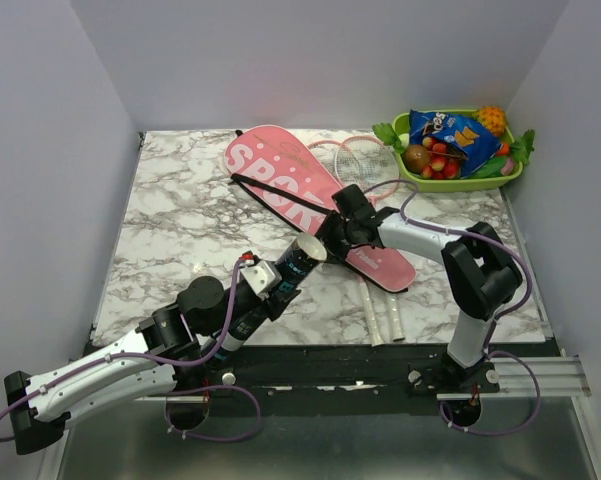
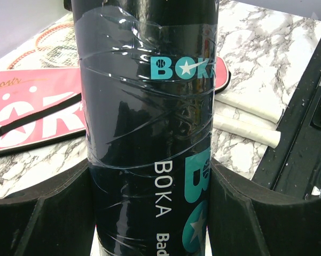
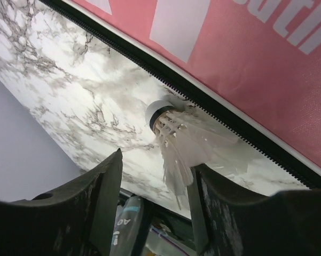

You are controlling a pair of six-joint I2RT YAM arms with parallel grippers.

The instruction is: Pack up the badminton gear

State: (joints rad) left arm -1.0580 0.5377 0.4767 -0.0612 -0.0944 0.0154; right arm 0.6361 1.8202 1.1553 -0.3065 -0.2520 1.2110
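While the left gripper (image 1: 265, 292) clamps the dark tube (image 2: 149, 106) tilted above the marble table (image 1: 180, 220), we see the right gripper (image 3: 156, 162) parted over a white shuttlecock (image 3: 176, 138) beside the pink bag (image 1: 280, 180), which lies over the two rackets (image 1: 380, 315).

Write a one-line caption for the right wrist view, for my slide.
Open right gripper straddles a white shuttlecock on the marble table, beside the zipper of the pink bag.

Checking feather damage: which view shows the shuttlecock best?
Right wrist: the shuttlecock shows cork and feathers close up between the fingers of the right gripper. Top external: hidden by that gripper; left wrist: absent.
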